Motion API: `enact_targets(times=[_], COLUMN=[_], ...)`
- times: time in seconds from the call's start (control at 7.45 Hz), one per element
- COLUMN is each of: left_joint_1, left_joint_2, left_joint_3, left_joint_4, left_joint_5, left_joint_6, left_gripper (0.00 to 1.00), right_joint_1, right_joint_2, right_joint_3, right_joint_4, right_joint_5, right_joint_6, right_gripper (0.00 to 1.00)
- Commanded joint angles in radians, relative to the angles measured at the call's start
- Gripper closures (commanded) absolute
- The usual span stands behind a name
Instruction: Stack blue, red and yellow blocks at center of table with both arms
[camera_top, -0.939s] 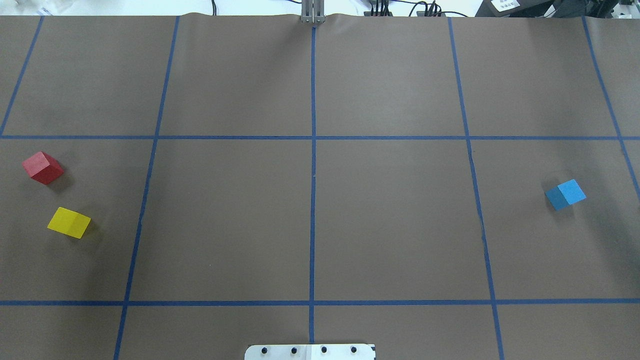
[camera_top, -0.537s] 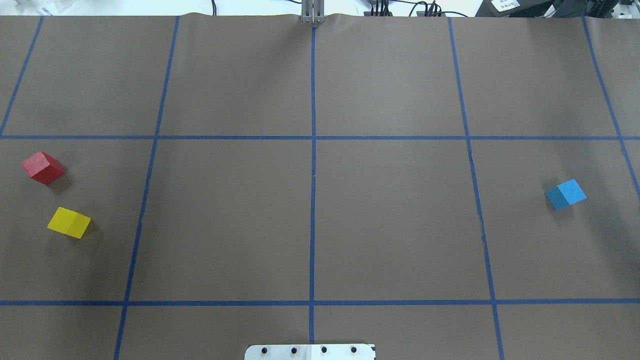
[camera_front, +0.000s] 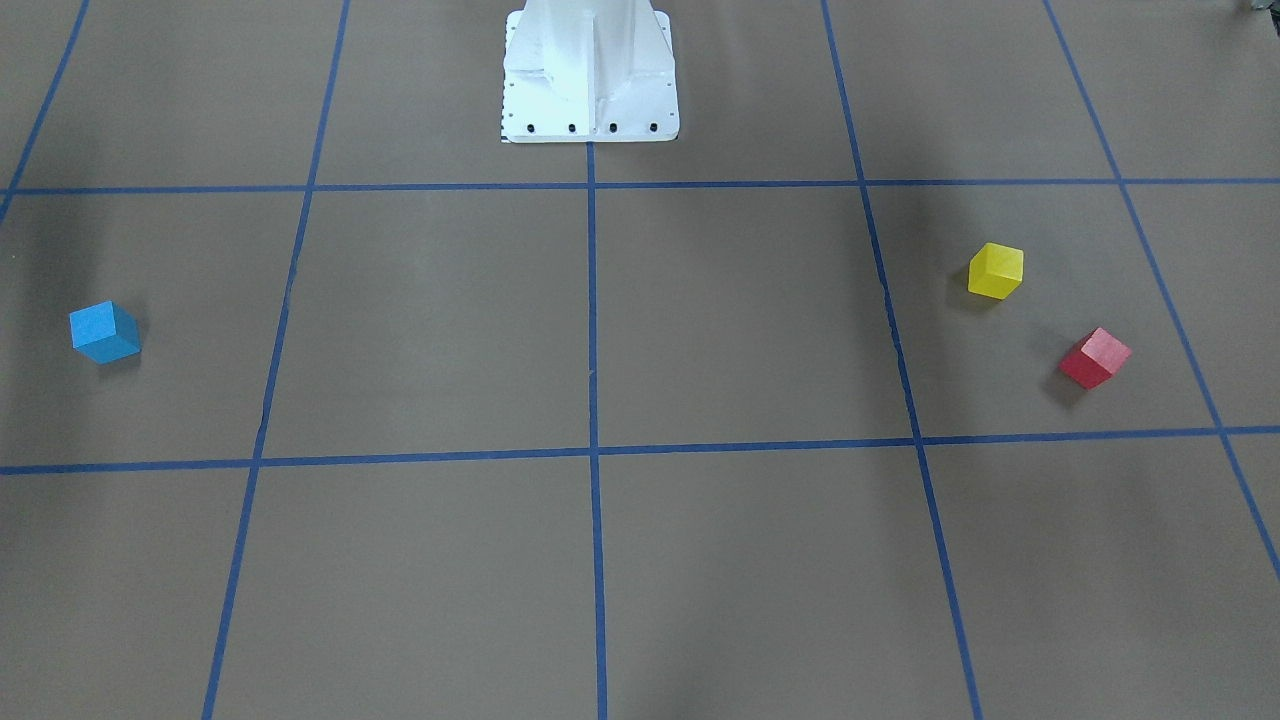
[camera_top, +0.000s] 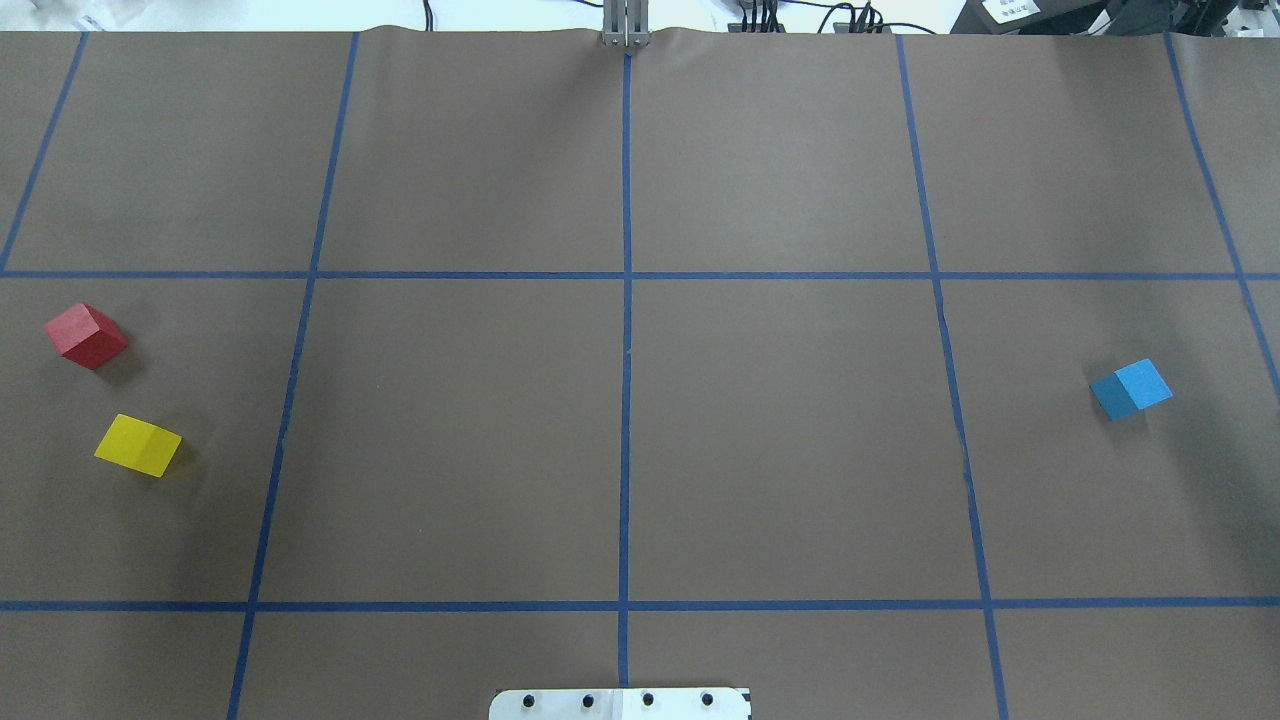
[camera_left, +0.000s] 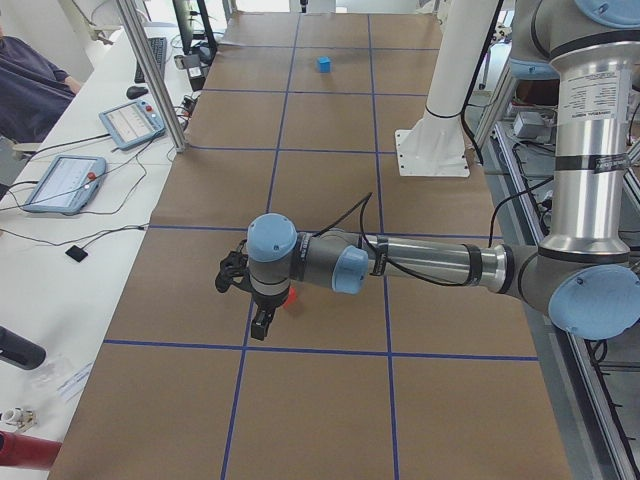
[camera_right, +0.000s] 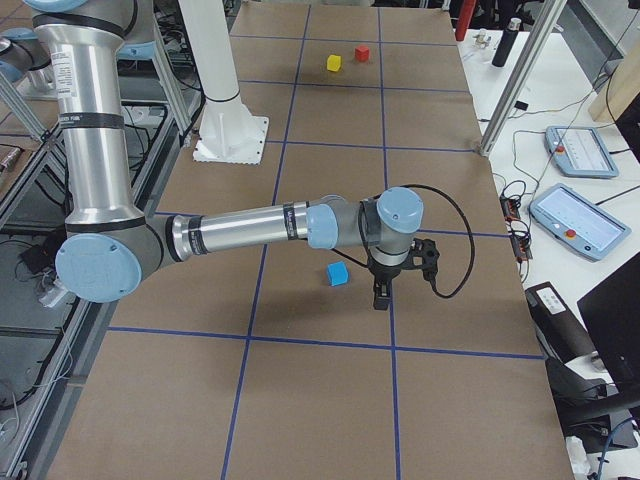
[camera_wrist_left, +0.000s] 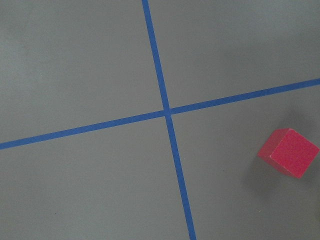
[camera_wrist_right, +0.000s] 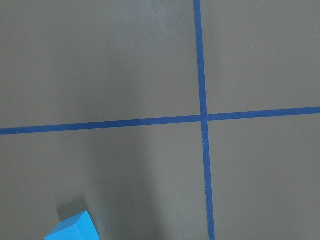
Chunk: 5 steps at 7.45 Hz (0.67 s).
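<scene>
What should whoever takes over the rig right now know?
Left claw: raised over the table near the small matte red cube. Only a side view shows it, so open or shut cannot be told.
Right claw: raised beside the small light-blue cube. Again, open or shut cannot be told.
All three cubes lie on the brown taped table. The red one and the small yellow cube sit apart on the robot's left side, and the blue one on its right.
Done: nothing moved to the centre, nothing stacked.
Left: bring all three cubes to the centre and stack them.
</scene>
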Motion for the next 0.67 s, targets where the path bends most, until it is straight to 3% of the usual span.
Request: enact_targets(times=[0.0,0.13,0.27,0.4,0.54], left_joint_1=[0.003,0.003,0.003,0.004,0.004], left_joint_2=[-0.002,0.0,0.0,0.001,-0.002], left_joint_3=[-0.003,-0.006,-0.006,-0.006,-0.012], left_joint_4=[-0.036,-0.038,-0.038,-0.038,-0.038], left_joint_5=[-0.006,-0.006,-0.008,-0.008,-0.005], left_joint_6=[-0.003,-0.003,-0.002,-0.003,-0.002], left_gripper=[0.0,0.0,0.0,0.0,0.0], right_joint_1=[-0.073,-0.079,-0.128,-0.168,-0.196], right_joint_2=[0.054,0.074,0.042,0.016,-0.074], right_joint_3=[0.016,0.015,0.007,0.027,0.038], right_joint_4=[0.066,0.062,0.072,0.117,0.204], right_joint_5=[-0.031,-0.01,0.055,0.065,0.058], right_joint_6=[0.003,0.007,0.024,0.029,0.059], right_gripper=[0.01,0.01,0.01,0.01,0.01])
